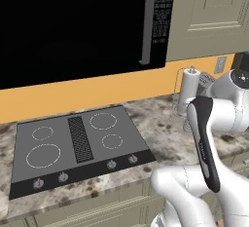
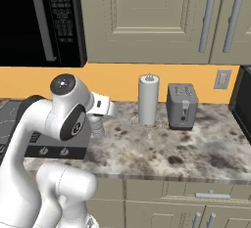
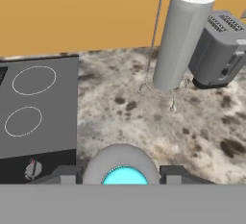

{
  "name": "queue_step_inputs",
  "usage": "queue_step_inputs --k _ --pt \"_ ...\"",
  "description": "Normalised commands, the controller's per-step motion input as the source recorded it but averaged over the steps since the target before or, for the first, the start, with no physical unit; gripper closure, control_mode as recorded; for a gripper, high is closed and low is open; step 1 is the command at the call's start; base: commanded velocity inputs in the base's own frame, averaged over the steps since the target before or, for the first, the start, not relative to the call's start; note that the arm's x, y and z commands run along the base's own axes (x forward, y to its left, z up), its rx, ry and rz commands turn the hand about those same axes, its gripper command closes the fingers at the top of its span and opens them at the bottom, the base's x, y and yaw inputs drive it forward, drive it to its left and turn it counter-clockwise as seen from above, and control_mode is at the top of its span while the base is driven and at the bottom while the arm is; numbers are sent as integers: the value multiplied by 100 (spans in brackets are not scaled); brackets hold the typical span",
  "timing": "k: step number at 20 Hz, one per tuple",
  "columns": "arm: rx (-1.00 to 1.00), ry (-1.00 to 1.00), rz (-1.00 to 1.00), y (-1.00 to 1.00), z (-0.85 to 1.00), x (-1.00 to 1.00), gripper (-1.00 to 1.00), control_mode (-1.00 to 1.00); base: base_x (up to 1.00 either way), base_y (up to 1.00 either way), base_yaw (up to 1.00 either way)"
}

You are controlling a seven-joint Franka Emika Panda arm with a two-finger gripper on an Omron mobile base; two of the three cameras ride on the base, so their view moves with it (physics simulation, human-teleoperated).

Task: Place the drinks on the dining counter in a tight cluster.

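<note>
The water bottle (image 3: 122, 170) sits squarely between the jaws of the gripper (image 3: 121, 177). In the hand view its blue cap faces the camera and its clear shoulder bulges around it, with one dark fingertip (image 3: 65, 175) at 9 o'clock of the cap and the other at 3 o'clock. The jaws stand about half closed against its sides, so it reads as gripped. Its long axis runs straight along the gripper's line of sight, which makes it upright under the hand. In the right base view the ribbed body hangs at 6 o'clock below the wrist, though whether its foot touches the marble worktop (image 3: 144, 117) or floats just above it is hard to tell. From the bottle, the black stovetop (image 3: 38, 107) lies at 10 o'clock, and the paper towel roll (image 3: 180, 40) and toaster (image 3: 218, 50) at 1 o'clock. This is the stove worktop, not the dining counter, so the carry probably calls for the base to turn away.
</note>
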Motion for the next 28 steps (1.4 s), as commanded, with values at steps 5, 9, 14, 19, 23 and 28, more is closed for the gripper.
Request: queue_step_inputs --k 5,9,14,19,23,28 --pt "0 0 0 0 0 0 100 100 -31 -16 -9" --pt "0 0 0 0 0 0 100 100 -100 -32 -48" --pt "0 0 0 0 0 0 100 100 -74 0 -63" --pt "0 0 0 0 0 0 100 100 -10 13 -94" --pt "0 0 0 0 0 0 100 100 0 6 -100" --pt "0 0 0 0 0 0 100 100 0 3 -100"
